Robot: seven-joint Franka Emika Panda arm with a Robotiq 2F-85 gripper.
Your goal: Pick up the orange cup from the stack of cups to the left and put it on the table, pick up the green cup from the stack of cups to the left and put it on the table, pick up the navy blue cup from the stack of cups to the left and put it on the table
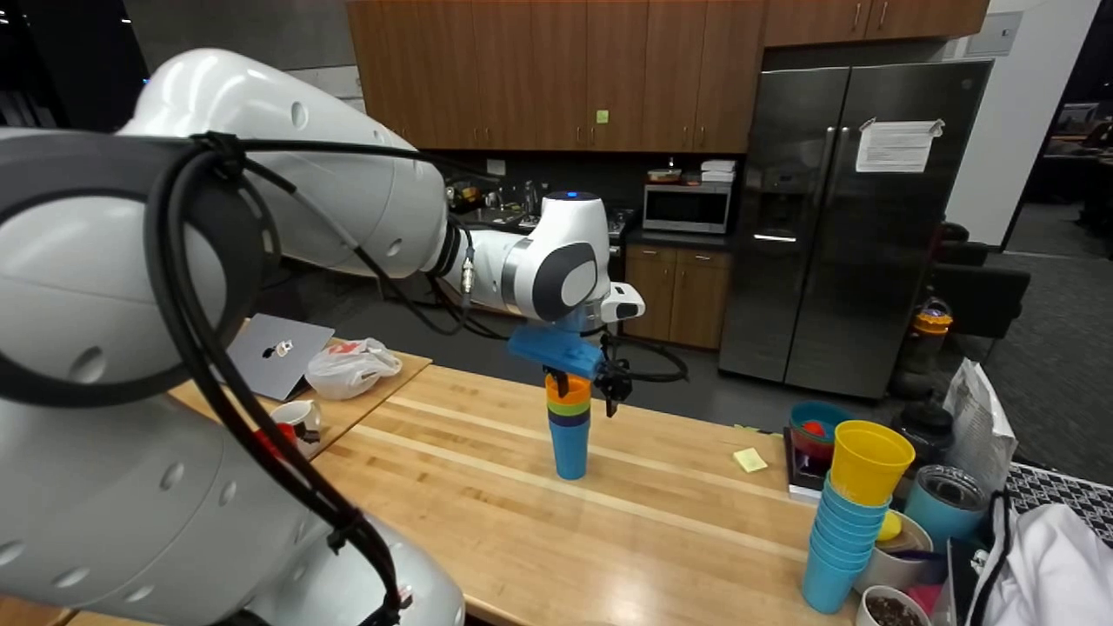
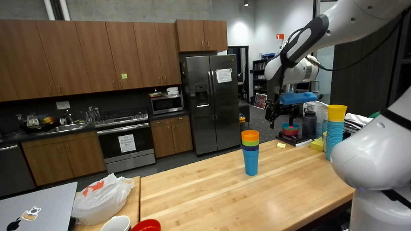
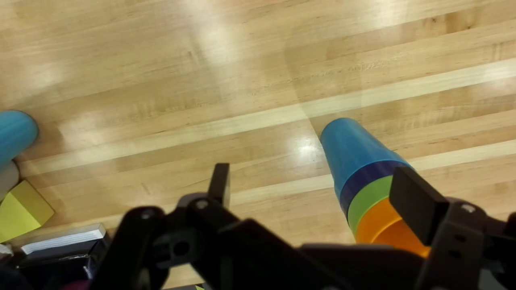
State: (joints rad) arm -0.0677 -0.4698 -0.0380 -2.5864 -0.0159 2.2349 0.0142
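Note:
A stack of cups stands upright on the wooden table [image 1: 487,513]. The orange cup [image 2: 250,135] is on top, then the green cup [image 2: 250,143], the navy blue cup [image 2: 250,148] and a light blue cup [image 2: 251,163] at the bottom. In the wrist view the orange cup [image 3: 377,219] is at lower right, partly hidden by a finger. My gripper [image 2: 281,124] is open and empty, a little above rim height and to the stack's right in that exterior view. In the wrist view the gripper [image 3: 312,183] has its right finger overlapping the orange cup's mouth.
A stack of light blue cups [image 1: 839,539] with a yellow cup [image 1: 869,456] on top stands by clutter. A sticky note [image 1: 749,460] lies on the table. A bowl stack [image 2: 290,130] sits on a black box. A plastic bag [image 2: 101,200] and laptop [image 2: 38,205] are at the opposite end.

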